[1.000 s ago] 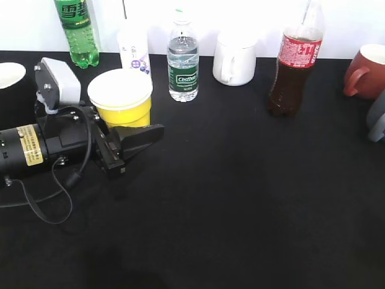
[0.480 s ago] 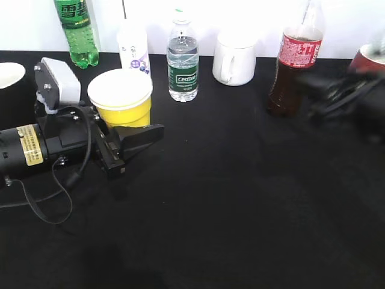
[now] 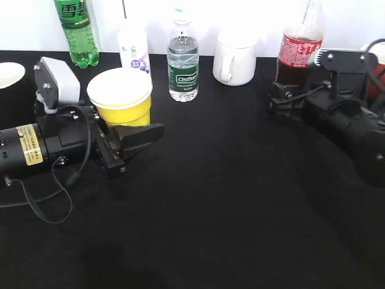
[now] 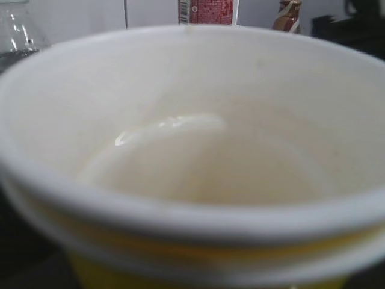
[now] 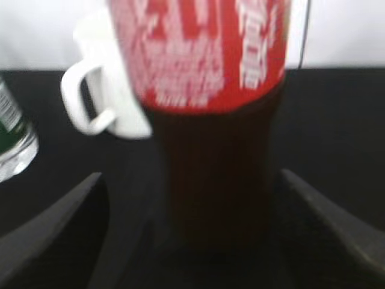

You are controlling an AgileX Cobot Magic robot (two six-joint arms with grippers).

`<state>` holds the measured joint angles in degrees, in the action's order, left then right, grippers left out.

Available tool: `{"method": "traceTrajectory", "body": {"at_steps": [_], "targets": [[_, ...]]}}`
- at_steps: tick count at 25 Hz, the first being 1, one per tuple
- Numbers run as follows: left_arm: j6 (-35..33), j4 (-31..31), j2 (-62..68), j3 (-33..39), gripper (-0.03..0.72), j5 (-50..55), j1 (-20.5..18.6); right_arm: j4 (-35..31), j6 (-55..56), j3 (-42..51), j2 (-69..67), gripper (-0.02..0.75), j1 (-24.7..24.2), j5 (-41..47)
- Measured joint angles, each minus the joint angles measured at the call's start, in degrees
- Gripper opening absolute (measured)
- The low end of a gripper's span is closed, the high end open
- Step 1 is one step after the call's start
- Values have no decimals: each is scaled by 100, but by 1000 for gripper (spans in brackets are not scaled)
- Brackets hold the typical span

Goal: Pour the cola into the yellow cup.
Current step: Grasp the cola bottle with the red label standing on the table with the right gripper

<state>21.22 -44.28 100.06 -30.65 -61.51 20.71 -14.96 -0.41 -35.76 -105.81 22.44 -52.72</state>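
The yellow cup (image 3: 120, 102) stands at the left of the black table and fills the left wrist view (image 4: 192, 150), empty and white inside. My left gripper (image 3: 144, 123) lies around it, with one finger against its front and the other hidden behind it. The cola (image 3: 298, 51), a bottle of dark liquid with a red label, stands upright at the back right. My right gripper (image 3: 284, 96) is open at its lower part. In the right wrist view the cola (image 5: 210, 150) stands between the two fingers of the right gripper (image 5: 191, 180), with a gap on each side.
A green soda bottle (image 3: 76, 30), a small white bottle (image 3: 133, 48), a water bottle (image 3: 183, 60) and a white mug (image 3: 234, 60) line the back edge. A red mug (image 3: 378, 51) is mostly hidden behind the right arm. The white mug (image 5: 102, 90) stands just left of the cola.
My right arm has come in from the right edge and brought its open gripper up around the cola. The left arm and the yellow cup have not moved.
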Motion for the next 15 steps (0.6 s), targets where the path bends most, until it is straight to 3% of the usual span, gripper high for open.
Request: {"method": "traceTrajectory", "body": {"at_steps": [4, 8, 15], "targets": [[0, 0, 0, 0, 436, -39, 0, -115, -140, -60, -317, 629, 0, -444], [0, 0, 0, 0, 435, -52, 0, -551, -564, -330, -345, 627, 0, -449], [0, 0, 0, 0, 435, -73, 0, -569, -733, -832, -638, 601, 0, -348]]}}
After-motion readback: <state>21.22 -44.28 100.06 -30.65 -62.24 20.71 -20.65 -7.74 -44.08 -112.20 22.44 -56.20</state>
